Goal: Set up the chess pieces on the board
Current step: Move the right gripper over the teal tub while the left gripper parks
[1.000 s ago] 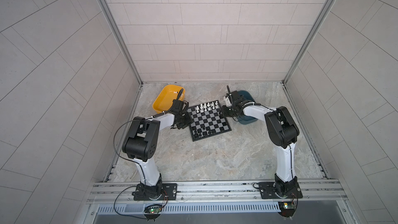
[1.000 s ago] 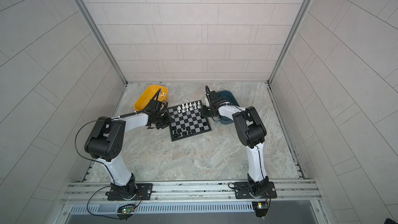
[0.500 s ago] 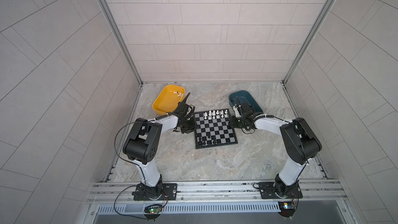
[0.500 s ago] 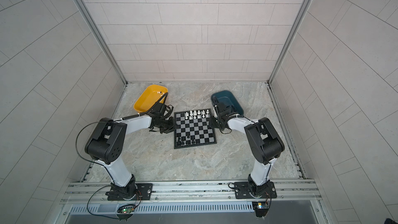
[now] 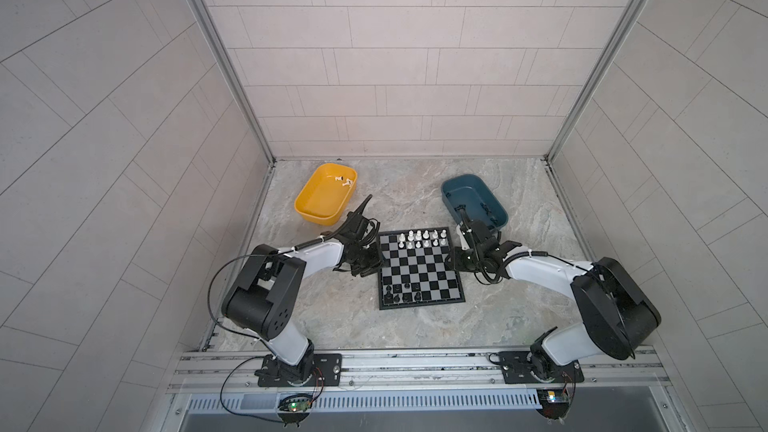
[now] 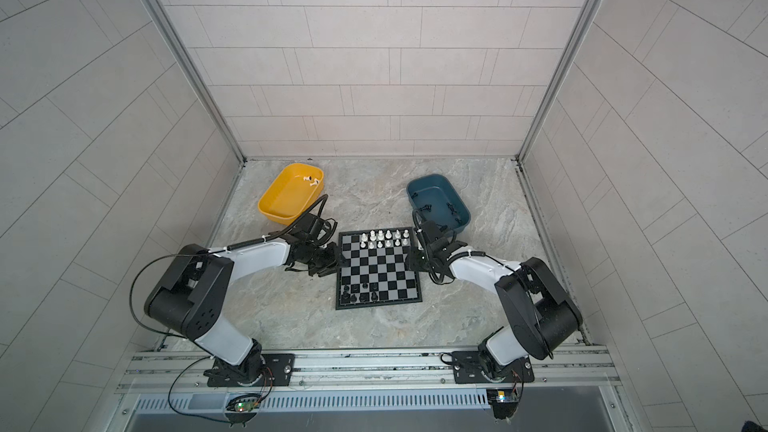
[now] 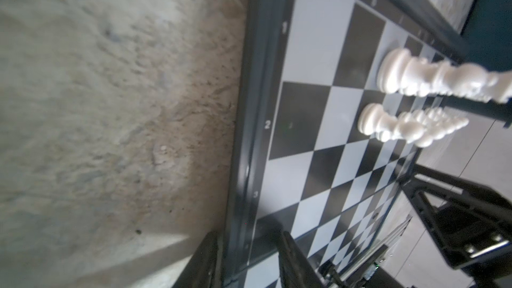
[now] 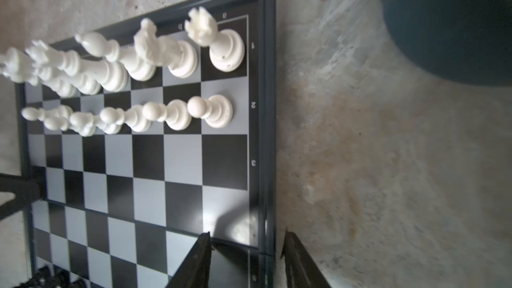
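Observation:
The board (image 5: 432,280) (image 6: 395,280) lies square on the stone floor between my two arms. White chess pieces (image 5: 422,239) (image 6: 384,238) fill most of its two far rows, and several black ones (image 5: 403,290) (image 6: 359,292) stand at its near left. My left gripper (image 5: 376,264) (image 7: 249,235) is open astride the board's left border, one finger over the squares and one off the board. My right gripper (image 5: 451,261) (image 8: 247,234) is open astride the right border in the same way. Neither holds a piece.
A yellow tray (image 5: 322,199) at the back left holds a few white pieces (image 5: 343,180). A teal tray (image 5: 461,197) at the back right, close behind my right wrist, holds a few black pieces (image 6: 451,209). Tiled walls close in the floor on three sides.
The board has turned from tilted to square and slid towards the near side, with both grippers on its borders. Both pairs of jaws have since spread wider.

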